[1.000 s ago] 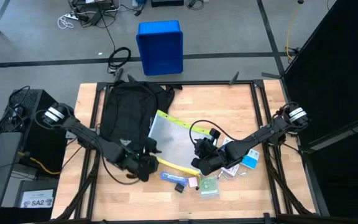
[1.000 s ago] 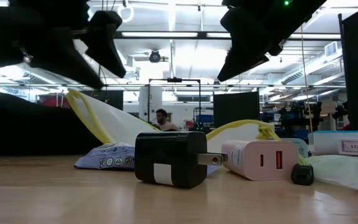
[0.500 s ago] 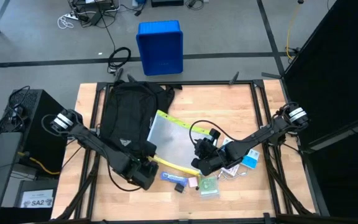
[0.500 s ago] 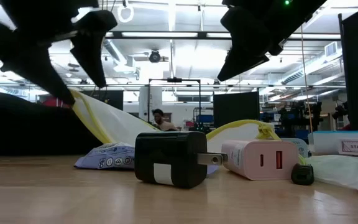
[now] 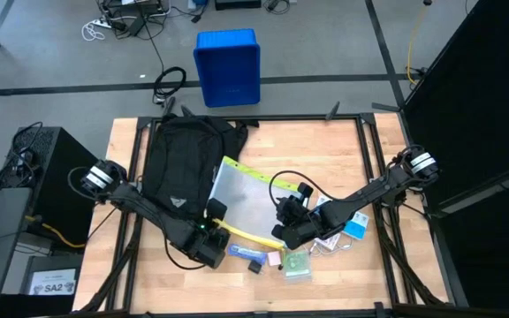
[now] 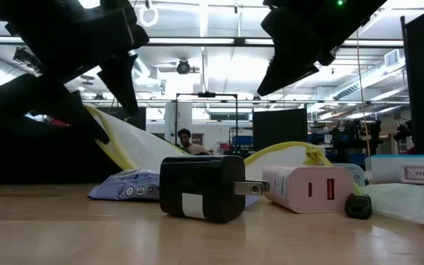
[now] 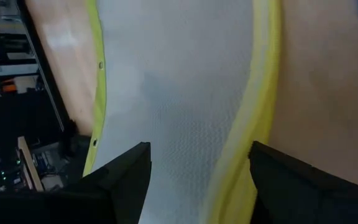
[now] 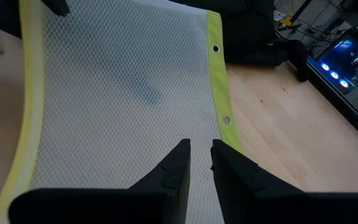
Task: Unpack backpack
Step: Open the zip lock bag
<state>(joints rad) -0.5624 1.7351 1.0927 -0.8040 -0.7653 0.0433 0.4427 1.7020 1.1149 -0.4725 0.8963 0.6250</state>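
Nearest the front edge of the pale wooden worktop (image 5: 343, 150) lies a loose row of small unpacked things: a black cube-shaped wall charger (image 6: 201, 188) with its metal prongs sticking out sideways, a pink plastic power adapter (image 6: 308, 189) just beside it, and a blue printed foil packet (image 6: 127, 185) a little behind. Above that row hover both arms. The left end effector (image 5: 208, 250) hangs with its two dark fingers (image 7: 126, 177) spread wide and nothing between them, poised over the near edge of a white mesh pouch with yellow fabric trim (image 5: 246, 199); the yellow border runs between its fingers in the left wrist view. The right end effector (image 5: 288, 231) sits on the pouch's other side, fingers (image 8: 176, 168) drawn nearly together and gripping nothing that shows. Farther back, the large rounded black fabric backpack (image 5: 184, 159) lies flat on the left half of the worktop, long axis running from front to back, its top toward the far edge. It lies just behind and beside the left end effector, so the left arm is clearly nearer to it; the right arm would have to cross the pouch. Beyond the worktop a blue plastic bin (image 5: 228, 66) stands on the floor.
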